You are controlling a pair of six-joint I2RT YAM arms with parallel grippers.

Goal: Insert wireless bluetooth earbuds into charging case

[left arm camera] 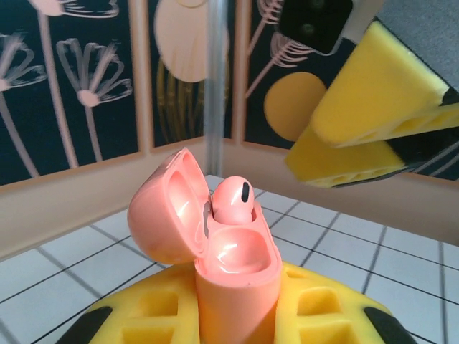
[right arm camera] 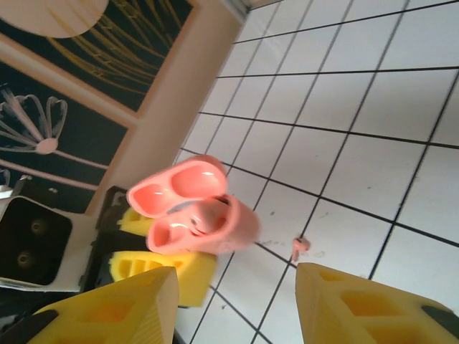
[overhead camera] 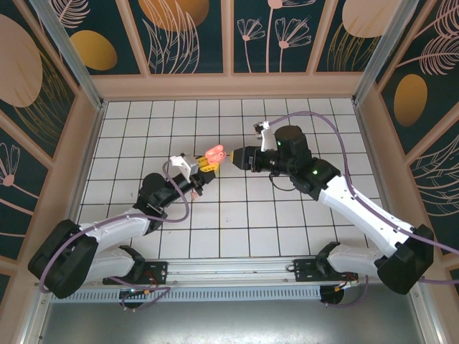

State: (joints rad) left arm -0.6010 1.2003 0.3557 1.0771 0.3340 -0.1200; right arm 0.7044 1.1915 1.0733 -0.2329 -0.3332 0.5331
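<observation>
Nearest you in the top view, just left of centre frame, your left gripper [overhead camera: 206, 166] is clamped tight on the lower body of the pink charging case [left arm camera: 237, 276]. The case stands upright with its lid [left arm camera: 168, 215] hinged back to the left. One earbud [left arm camera: 233, 201] sits in it, its rounded head poking above the rim.

Just beyond, in the upper right of the left wrist view, your right gripper [left arm camera: 307, 143] hangs near the case without touching it, its yellow fingers parted with nothing between them.

In the right wrist view, a second earbud [right arm camera: 300, 246], a tiny pink bit, lies on the white tiled floor [right arm camera: 401, 107] to the right of the case, lower centre of frame. Patterned panels [overhead camera: 193, 36] close the far side.
</observation>
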